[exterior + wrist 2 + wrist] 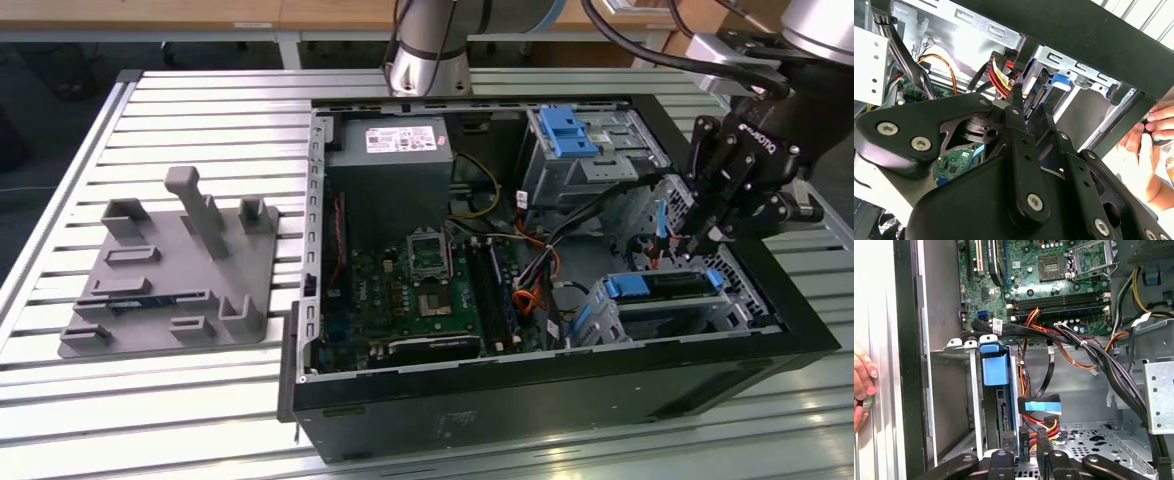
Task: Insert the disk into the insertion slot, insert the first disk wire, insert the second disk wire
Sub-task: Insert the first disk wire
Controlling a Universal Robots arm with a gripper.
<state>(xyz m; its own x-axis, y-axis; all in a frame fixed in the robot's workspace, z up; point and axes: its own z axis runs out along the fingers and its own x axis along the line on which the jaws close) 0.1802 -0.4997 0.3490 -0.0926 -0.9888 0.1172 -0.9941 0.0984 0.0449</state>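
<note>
The slatted metal worktop [200, 120] is carrying an open black computer case [534, 400]. The insertion slot [727, 310] is sitting in the case's corner, and everything below is placed from it.

Well away from the slot, outside the case, a grey moulded fixture [174, 270] is lying flat. The green motherboard [414, 290] is lying beside the slot, inside the case. A taller grey cage [594, 150] with a blue latch is standing further along the same case wall.

The slot is thin perforated sheet metal with hard edges. The disk [667, 285] is already sitting inside it, with its bright blue carrier [994, 367] showing at the mouth. It looks like a dense, rigid block that is sensitive to knocks. The plastic carrier rails are probably the safest place to hold it, rather than the labelled face.

The claw [1025, 435] is hanging at the slot's mouth. Its black fingers [1041, 440] are standing apart near a small black plug [1024, 444], and I judge it not to be gripping that plug.

The plug belongs to a disk wire [1046, 425] of red, yellow and black leads. The leads are light, limp and springy, so the grip has to be on the stiff plastic plug. A plug this small could easily twist between smooth fingers.

A person's hand [861, 385] is resting outside the case wall, on the side nearest the slot.
</note>
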